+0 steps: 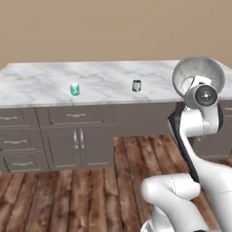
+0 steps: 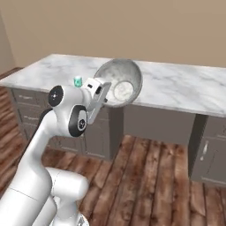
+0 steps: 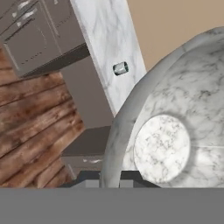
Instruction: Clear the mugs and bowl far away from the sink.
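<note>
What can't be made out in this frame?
- Claw fingertips: hidden behind the bowl in the right base view.
- Bowl's right side: cut off by the hand view's edge.
- Turquoise mug and grey mug: too small for handles in the left base view.

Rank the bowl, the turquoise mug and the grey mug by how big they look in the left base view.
1. bowl, largest by far, though held up nearer the camera.
2. turquoise mug and grey mug look about alike on the counter; no ranking between them.
</note>
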Robot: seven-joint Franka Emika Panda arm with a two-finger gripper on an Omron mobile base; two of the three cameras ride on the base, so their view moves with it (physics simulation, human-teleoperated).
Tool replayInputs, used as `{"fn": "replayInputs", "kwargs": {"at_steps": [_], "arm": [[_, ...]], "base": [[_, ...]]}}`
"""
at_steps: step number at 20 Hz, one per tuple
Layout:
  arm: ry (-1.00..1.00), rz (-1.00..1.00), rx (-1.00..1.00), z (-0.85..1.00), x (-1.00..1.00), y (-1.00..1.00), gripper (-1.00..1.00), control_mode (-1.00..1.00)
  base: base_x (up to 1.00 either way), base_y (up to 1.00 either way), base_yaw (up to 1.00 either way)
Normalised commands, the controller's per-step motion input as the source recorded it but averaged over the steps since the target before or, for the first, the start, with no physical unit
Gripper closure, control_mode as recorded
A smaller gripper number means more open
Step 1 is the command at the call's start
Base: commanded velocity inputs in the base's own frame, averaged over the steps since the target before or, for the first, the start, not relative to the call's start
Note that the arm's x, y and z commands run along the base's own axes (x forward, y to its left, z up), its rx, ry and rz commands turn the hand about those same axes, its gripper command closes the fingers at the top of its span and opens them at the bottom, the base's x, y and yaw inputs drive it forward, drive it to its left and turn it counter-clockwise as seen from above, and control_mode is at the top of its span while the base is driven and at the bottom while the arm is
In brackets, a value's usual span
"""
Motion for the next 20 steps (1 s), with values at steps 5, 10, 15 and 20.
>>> {"fn": "replayInputs", "kwargs": {"at_steps": [5, 10, 15, 20], "arm": [[0.0, 0.0, 0.0, 0.0, 0.0, 0.0, 1.0, 1.0], [0.0, 0.0, 0.0, 0.0, 0.0, 0.0, 1.0, 1.0], [0.0, 0.0, 0.0, 0.0, 0.0, 0.0, 1.0, 1.0], [0.0, 0.0, 0.0, 0.0, 0.0, 0.0, 1.0, 1.0]], "base": [[1.0, -0.39, 0.07], [0.99, -0.36, 0.0], [0.39, -0.73, -0.02], [0.13, -0.74, -0.02]]}}
